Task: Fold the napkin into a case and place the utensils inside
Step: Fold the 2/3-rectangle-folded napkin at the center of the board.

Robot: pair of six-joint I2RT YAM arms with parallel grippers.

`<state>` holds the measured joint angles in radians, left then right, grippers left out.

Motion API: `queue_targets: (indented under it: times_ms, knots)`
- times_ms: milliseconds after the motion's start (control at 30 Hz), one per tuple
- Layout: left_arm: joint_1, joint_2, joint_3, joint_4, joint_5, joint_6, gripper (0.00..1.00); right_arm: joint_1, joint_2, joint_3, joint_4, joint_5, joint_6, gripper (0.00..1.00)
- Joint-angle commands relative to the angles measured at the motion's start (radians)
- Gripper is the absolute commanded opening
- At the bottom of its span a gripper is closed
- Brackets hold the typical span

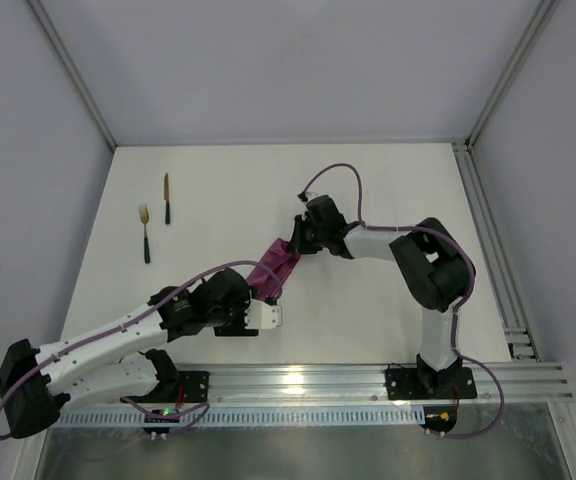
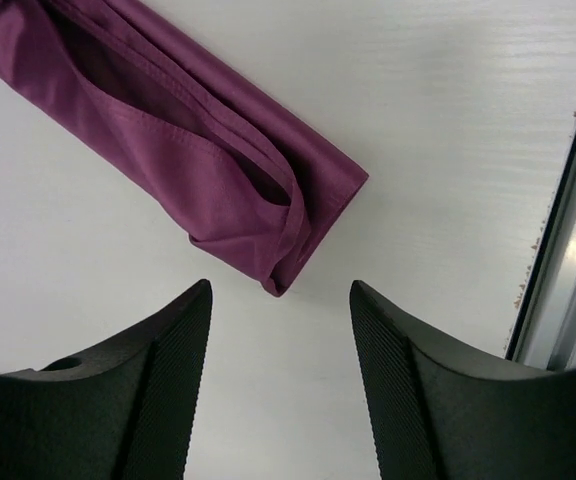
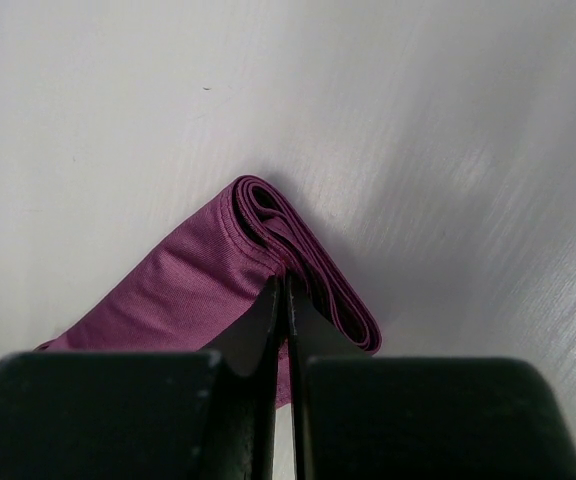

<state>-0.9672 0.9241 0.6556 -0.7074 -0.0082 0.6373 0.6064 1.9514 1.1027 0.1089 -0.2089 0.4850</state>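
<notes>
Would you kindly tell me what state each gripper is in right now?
Left gripper: open, holding nothing.
Right gripper: closed on the napkin at its folded end.

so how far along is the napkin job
Done: the napkin is folded into a slim strip. In hand: the right tool is pinched shut on one end; the left tool stands open just short of the other, touching nothing. To do: the fork and knife lie on the table, neither inside.

top: overhead, far | wrists: close, looking down | shared: napkin [image 1: 273, 265]
</notes>
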Motion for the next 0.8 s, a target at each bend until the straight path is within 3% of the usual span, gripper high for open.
queue_targets:
  times_ms: [0, 200, 367, 600, 633, 767]
  knots:
    - [0.022, 0.079, 0.021, 0.123, -0.025, -0.053, 0.58, -0.005, -0.019, -0.015, 0.026, 0.003, -0.002, 0.04]
    - [0.145, 0.248, 0.107, 0.163, 0.066, -0.079, 0.52, -0.005, -0.026, -0.03, 0.031, -0.004, -0.008, 0.04]
    - [0.154, 0.297, 0.116, 0.083, 0.194, -0.045, 0.55, -0.005, -0.037, -0.043, 0.043, -0.01, -0.005, 0.04]
    - [0.154, 0.369, 0.107, -0.012, 0.292, 0.005, 0.51, -0.005, -0.068, -0.046, 0.046, 0.006, -0.003, 0.04]
    - [0.154, 0.375, 0.104, -0.006, 0.289, 0.002, 0.49, -0.004, -0.069, -0.046, 0.045, 0.005, -0.003, 0.04]
    - [0.154, 0.4, 0.092, 0.029, 0.266, -0.004, 0.26, -0.005, -0.078, -0.055, 0.046, 0.006, -0.002, 0.04]
